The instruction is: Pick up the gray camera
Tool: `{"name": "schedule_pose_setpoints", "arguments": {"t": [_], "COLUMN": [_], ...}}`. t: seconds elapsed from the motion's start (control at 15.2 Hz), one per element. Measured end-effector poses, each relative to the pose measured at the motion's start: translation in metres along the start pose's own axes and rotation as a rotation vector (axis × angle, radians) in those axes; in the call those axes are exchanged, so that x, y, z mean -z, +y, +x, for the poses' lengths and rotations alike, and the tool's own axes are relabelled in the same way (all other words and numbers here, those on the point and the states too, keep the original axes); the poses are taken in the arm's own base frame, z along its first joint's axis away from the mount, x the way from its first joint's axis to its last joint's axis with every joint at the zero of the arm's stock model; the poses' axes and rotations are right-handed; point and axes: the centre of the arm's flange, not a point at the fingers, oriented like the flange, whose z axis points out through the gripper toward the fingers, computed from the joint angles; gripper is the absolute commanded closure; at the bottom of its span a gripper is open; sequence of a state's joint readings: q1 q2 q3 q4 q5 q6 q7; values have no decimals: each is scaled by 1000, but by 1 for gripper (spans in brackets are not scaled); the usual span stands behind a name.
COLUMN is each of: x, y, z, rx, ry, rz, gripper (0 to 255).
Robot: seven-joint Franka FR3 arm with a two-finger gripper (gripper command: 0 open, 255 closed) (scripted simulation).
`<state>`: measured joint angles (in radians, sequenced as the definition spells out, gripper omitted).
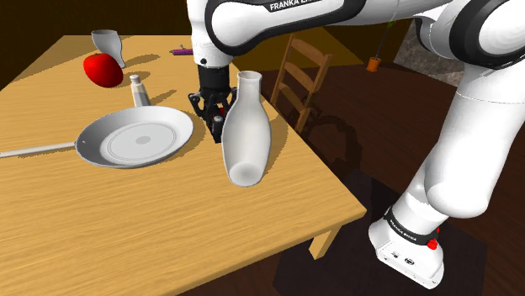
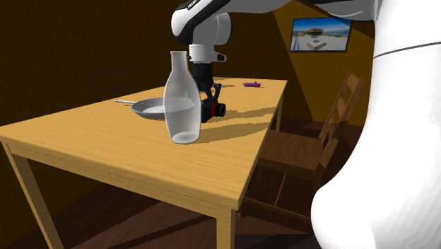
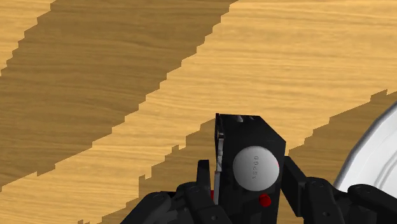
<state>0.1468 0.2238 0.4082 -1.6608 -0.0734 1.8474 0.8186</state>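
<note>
Fingers (image 3: 294, 179) clasped on black camera (image 3: 245, 137)

The pan (image 1: 135, 139) and the bottle (image 1: 245, 130) stand on the desk (image 1: 126, 227), the pan at the shoulder view's left. The camera (image 1: 217, 124) is just behind the bottle.

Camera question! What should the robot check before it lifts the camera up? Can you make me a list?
1. The camera sits between the gripper fingers: ok.
2. The fingers press on both sides of the camera: ok, judging by the wrist view.
3. The bottle is clear of the gripper: cannot tell. It stands very close and overlaps the gripper in both outside views.
4. The pan is clear of the gripper: ok. Its rim lies off to one side, not touching.
5. The way straight up is free: ok. Nothing hangs over the camera but the arm itself.
</note>
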Motion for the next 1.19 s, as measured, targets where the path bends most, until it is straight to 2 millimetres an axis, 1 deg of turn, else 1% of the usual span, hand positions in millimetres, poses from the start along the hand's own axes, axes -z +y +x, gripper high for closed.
{"name": "schedule_pose_setpoints", "arguments": {"t": [0.53,0.86,1.19], "x": [2,24,51], "y": [0,0,0], "z": [1,0,-1], "rx": [0,0,0], "ry": [0,-1,0], "rz": [0,0,0], "gripper": [255,255,255]}}
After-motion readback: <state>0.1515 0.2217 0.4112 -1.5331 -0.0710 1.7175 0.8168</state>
